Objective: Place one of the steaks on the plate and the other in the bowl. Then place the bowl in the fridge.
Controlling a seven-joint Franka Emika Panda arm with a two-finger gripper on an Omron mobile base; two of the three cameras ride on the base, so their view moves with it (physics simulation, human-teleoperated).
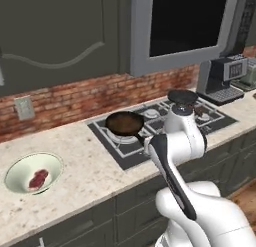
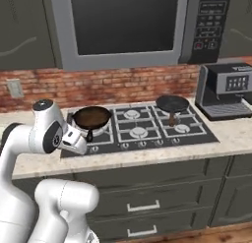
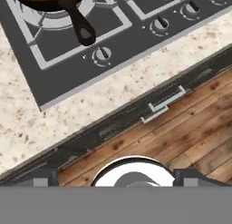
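Hand point(image 3: 116, 177) fingers spread, empty, above counter edge; left base view shows steak point(image 1: 38, 178) in bowl point(image 1: 20, 172)

One bowl point(image 1: 33, 172) sits near the left end of the bench point(image 1: 90, 176), with one steak point(image 1: 38, 178) in it. Two pans are on the one hob point(image 2: 140, 130): a brown frying pan point(image 2: 91, 117) and a black pan point(image 2: 172, 104). There is one microwave point(image 2: 123, 25), one coffee machine point(image 2: 227, 89) and one wall socket point(image 1: 24, 107).

Glossy white rounded arm point(image 1: 187, 141) with dark joints.
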